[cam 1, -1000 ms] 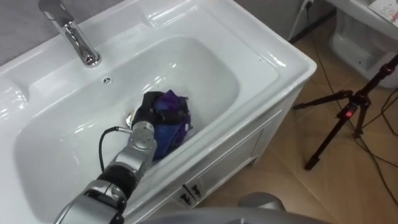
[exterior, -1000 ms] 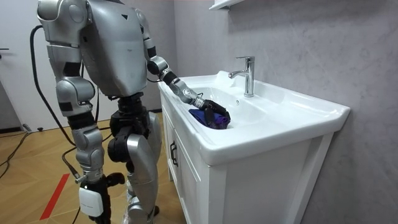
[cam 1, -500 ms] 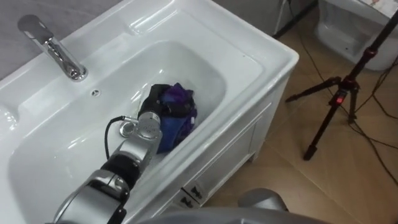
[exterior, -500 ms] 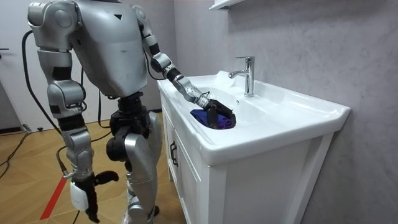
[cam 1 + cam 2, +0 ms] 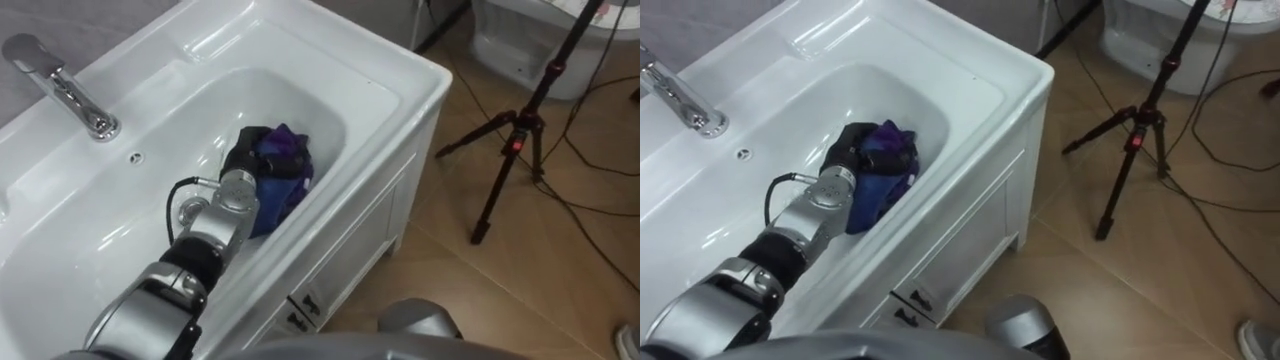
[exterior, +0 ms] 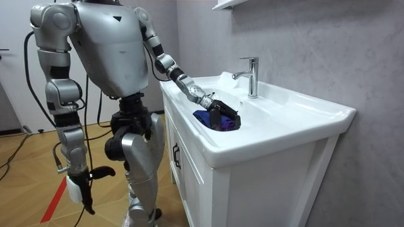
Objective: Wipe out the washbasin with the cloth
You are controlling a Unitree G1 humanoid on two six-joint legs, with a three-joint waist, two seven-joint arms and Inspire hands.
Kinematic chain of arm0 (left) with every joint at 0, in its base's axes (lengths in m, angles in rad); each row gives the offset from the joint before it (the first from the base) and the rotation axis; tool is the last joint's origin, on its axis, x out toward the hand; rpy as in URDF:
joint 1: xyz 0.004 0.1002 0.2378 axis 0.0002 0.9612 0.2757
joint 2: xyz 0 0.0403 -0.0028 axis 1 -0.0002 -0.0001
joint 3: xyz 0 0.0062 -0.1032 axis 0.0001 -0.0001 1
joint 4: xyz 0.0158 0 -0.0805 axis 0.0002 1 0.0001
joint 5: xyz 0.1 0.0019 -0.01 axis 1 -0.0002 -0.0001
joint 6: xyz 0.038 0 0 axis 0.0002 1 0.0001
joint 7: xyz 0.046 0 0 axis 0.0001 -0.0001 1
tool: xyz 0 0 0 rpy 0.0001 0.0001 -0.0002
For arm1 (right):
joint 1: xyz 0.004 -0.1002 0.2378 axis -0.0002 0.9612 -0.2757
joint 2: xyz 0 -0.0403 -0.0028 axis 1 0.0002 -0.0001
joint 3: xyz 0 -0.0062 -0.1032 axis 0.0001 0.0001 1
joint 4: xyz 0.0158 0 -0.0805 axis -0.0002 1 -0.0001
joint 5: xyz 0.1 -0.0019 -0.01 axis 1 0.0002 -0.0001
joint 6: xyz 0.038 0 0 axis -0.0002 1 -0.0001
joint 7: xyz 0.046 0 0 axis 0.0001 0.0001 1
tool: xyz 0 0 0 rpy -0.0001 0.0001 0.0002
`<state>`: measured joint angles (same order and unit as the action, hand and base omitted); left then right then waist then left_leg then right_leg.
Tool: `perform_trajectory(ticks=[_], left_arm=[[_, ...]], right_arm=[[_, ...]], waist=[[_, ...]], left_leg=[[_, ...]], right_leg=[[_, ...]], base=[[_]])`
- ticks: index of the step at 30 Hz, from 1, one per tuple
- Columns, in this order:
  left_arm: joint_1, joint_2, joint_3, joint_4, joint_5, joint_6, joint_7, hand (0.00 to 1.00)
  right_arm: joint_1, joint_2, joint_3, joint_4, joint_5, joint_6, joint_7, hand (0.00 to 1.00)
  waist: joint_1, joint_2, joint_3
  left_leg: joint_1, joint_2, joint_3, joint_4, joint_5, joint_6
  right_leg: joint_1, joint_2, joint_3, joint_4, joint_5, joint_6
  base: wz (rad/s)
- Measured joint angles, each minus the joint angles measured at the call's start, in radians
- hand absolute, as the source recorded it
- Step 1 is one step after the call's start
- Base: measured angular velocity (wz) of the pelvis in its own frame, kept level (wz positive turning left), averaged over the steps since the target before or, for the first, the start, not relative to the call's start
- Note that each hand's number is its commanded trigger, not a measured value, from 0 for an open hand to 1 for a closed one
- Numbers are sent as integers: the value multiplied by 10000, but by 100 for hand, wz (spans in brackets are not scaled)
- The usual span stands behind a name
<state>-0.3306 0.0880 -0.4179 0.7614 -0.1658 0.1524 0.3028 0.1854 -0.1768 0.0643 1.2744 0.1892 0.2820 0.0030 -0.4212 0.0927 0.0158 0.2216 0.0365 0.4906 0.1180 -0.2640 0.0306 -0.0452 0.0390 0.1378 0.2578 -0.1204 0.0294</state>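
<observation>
We record a white, glossy basin [image 5: 390,75], rectangular in outline with broad flat rims and a rounded oval bowl sunk into it. A cloth [image 5: 287,165] of deep purple-blue lies inside the bowl, at its right end, against the near wall. We find it crumpled into a loose heap, not spread flat. The left hand [image 5: 243,157] rests on the cloth's left part, its dark fingers curled into the folds.

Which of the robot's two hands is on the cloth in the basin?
The left hand: it reaches into the basin and grips the purple cloth. The right hand hangs loose at the robot's side, holding nothing.
</observation>
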Motion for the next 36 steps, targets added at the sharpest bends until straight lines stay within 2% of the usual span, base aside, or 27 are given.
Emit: perform_trajectory(ticks=[3,14,25,36], left_arm=[[-6,1,1,-147,-1,3,3,100],[-28,-55,-95,-261,-378,-1,2,100],[-139,-56,-151,-815,-346,242,7,100],[-138,-52,17,-683,324,374,89,100]], right_arm=[[4,-27,0,21,10,-6,-78,0],[-81,-48,40,-12,2,-25,-370,0],[-60,22,243,-142,-29,-4,-352,0],[137,25,232,-277,-13,36,-357,0]], waist=[[-147,0,0],[-184,21,2],[-306,133,37],[-335,135,53]], left_leg=[[-11,-13,-15,10,-41,34],[-74,-43,-74,7,-117,115],[-55,-47,-86,41,-117,118],[8,-27,5,3,-133,96]], right_leg=[[3,-10,-3,24,22,28],[36,-46,3,-21,63,80],[22,-54,182,-17,63,82],[109,-12,239,-36,62,85]], base=[[1],[1],[0],[-2]])
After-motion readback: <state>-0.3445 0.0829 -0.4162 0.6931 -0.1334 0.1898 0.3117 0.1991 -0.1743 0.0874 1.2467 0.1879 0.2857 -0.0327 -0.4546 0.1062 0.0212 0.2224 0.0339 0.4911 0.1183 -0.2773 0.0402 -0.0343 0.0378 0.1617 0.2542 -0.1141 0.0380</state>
